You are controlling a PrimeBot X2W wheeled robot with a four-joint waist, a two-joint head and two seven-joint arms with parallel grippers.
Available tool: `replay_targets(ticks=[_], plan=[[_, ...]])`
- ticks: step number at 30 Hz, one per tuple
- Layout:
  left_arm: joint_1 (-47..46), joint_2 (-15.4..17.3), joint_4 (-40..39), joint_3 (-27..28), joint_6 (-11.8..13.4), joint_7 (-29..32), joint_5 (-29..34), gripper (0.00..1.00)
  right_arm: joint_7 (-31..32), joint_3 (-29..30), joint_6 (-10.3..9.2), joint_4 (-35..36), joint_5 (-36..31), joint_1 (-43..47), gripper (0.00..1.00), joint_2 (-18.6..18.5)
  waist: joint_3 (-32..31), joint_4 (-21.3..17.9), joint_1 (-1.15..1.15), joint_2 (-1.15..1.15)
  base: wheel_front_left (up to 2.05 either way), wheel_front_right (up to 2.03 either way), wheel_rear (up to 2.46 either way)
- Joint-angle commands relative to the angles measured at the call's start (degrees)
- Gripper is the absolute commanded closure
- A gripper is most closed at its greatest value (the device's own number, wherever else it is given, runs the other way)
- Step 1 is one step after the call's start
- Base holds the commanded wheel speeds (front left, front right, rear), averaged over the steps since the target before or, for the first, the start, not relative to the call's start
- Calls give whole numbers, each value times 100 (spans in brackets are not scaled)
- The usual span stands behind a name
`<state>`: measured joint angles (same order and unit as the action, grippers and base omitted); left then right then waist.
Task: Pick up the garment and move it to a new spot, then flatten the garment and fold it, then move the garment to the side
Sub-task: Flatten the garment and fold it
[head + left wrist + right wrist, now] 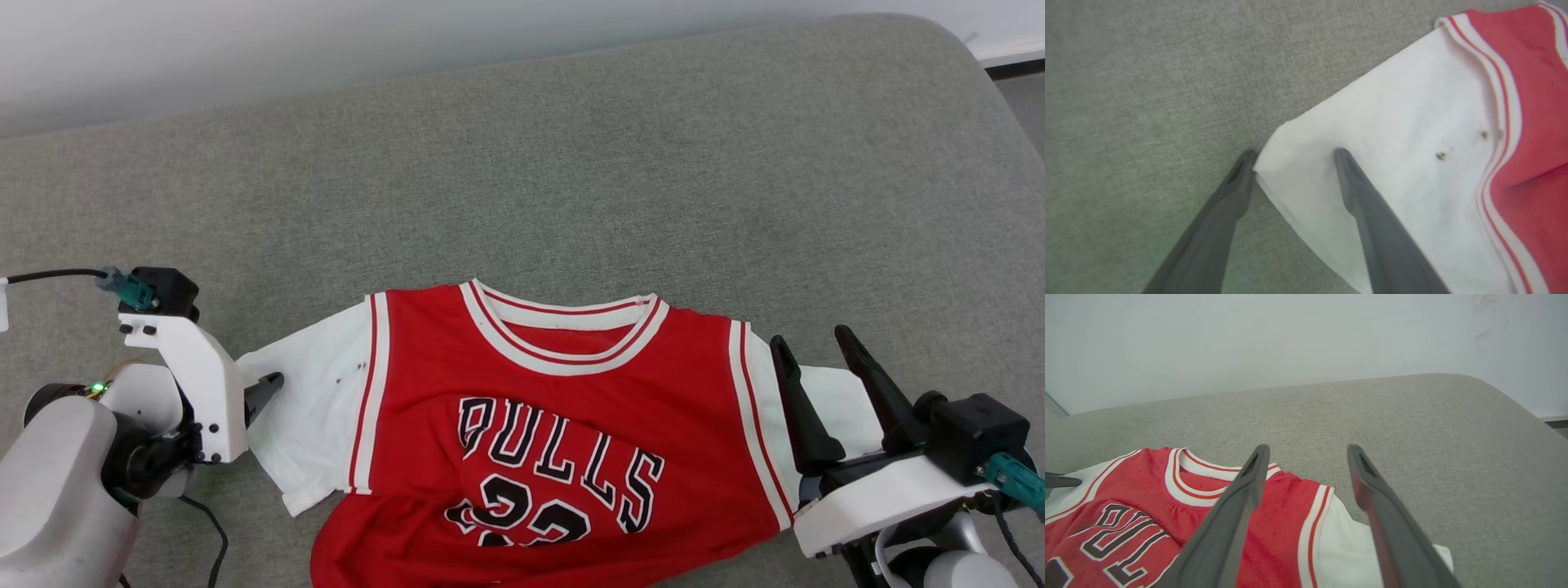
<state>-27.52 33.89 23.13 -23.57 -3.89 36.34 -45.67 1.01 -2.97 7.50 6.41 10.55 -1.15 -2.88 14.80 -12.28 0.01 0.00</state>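
The garment [424,359], a red jersey with white sleeves and black lettering, lies face up and mostly spread on the grey cushion [571,163], its lower part wrinkled. My left gripper [268,388] is at the left sleeve's outer corner. In the left wrist view the left gripper [1294,155] is open, with one finger on the cushion beside the corner and the other over the white sleeve [1404,143]. My right gripper [816,343] stands open above the right sleeve [824,392]. In the right wrist view its fingers [1249,486] straddle that sleeve [1347,539] from above, holding nothing.
The cushion [1412,428] stretches wide behind the garment to a pale wall [326,49]. Its rounded right edge [992,90] drops toward the floor. A black cable [49,275] runs to my left wrist.
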Motion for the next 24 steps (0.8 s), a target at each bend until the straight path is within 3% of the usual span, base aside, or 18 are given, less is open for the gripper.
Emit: replay_targets(ticks=[1, 2, 3, 4, 9, 13, 17, 24], plan=[[242, -180, 167, -215, -31, 322, -132, 0, -49, 31, -3, -38, 22, -95, 0, 1, 51, -36, -1, 0, 0, 0, 0], [294, -272, 185, -254, -41, 417, -207, 27, -68, 64, -3, -47, 46, -123, 0, 1, 59, -41, -1, 0, 0, 0, 0], [329, -353, 187, -288, -35, 464, -240, 72, -74, 87, -2, -64, 64, -150, 0, 1, 70, -46, -1, 0, 0, 0, 0], [356, -425, 189, -308, -18, 456, -265, 100, -84, 101, -2, -86, 101, -170, 0, 1, 78, -47, -1, 0, 0, 0, 0], [449, -501, 230, -261, 101, 27, -144, 100, 87, 233, -2, -274, 250, -217, 0, 1, -11, 9, -1, 0, 0, 0, 0], [395, -489, 112, -119, 259, -647, 96, 100, 475, 558, -2, -576, 429, -250, 0, 0, -154, 155, -1, 0, 0, 0, 0], [345, -504, -152, -17, 451, -1237, 331, 100, 1279, 1066, -2, -996, 634, -324, 0, -106, -268, 360, -1, 0, 0, 0, 0], [332, -544, -851, -59, 618, -1621, 591, 100, 3049, 1663, -3, -1372, 871, -510, 0, -502, -250, 710, -1, 0, 0, 0, 0]])
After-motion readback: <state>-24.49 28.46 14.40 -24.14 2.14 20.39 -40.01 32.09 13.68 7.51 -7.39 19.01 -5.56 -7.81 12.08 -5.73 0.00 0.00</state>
